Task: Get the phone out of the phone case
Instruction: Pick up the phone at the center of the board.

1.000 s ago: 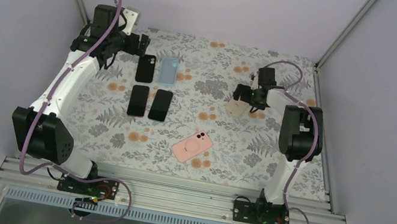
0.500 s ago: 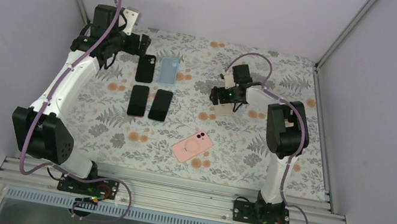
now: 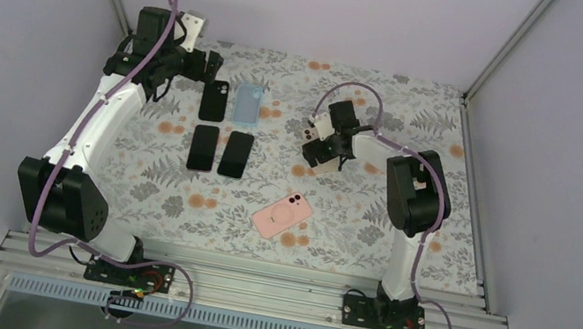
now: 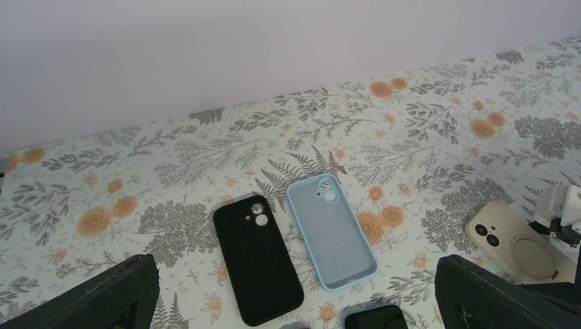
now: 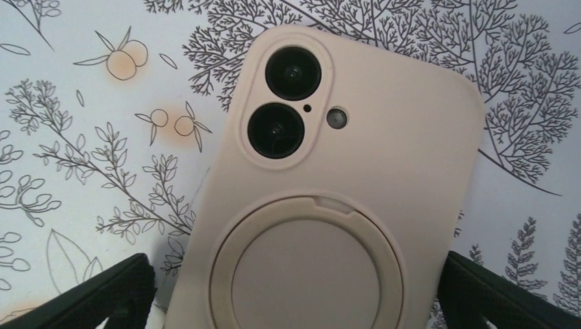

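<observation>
- right end effector (image 5: 291, 305) spread wide, a finger on either side of the beige cased phone (image 5: 342, 178), which lies camera-side up on the floral counter (image 5: 68, 137), centre of the wrist frame
- left end effector (image 4: 294, 305) wide too, holding nothing, upper left of the overhead frame

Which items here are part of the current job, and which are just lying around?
In the job: beige cased phone, right pincer open over it.
Lying about: black case, blue case, two black phones, pink cased phone.
</observation>
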Motion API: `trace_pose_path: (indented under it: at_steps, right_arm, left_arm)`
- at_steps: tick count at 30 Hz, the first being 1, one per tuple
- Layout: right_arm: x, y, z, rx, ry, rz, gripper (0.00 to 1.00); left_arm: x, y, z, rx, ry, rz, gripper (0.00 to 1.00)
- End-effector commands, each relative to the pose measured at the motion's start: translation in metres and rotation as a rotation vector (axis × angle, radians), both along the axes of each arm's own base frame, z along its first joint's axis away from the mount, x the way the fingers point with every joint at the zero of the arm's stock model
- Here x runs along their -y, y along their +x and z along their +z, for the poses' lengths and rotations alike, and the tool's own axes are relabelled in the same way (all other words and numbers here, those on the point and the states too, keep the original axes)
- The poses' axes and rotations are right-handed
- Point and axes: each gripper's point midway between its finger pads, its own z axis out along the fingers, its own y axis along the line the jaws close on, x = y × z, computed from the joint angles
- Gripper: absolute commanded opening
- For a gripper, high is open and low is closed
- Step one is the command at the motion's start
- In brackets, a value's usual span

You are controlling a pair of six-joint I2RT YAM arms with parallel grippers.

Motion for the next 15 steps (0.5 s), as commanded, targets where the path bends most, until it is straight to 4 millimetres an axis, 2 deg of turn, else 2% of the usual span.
trace_pose_path:
  at_steps: [1,4,9,12,15]
  right_arm:
    - [0.017,-0.012,-0.012,-0.028,-0.105,-0.007,0.93]
    - [0.023,-0.011,-0.015,-0.044,-0.116,-0.042,0.85]
    - [0.038,-0.013,-0.016,-0.06,-0.13,-0.085,0.83]
    - [0.052,-0.007,-0.016,-0.037,-0.167,-0.112,0.81]
    - [0.06,-0.003,-0.017,-0.019,-0.212,-0.114,0.85]
  left_arm:
    - [0.001,0.004,0.014,0.038,-0.012,-0.01,1.0]
    - [0.0,0.003,0.015,0.042,-0.009,-0.008,1.0]
    - [-0.002,0.003,0.015,0.044,-0.003,0.001,1.0]
    - [-0.002,0.004,0.014,0.042,-0.003,0.004,1.0]
    - [-0.003,0.005,0.015,0.043,-0.002,0.011,1.0]
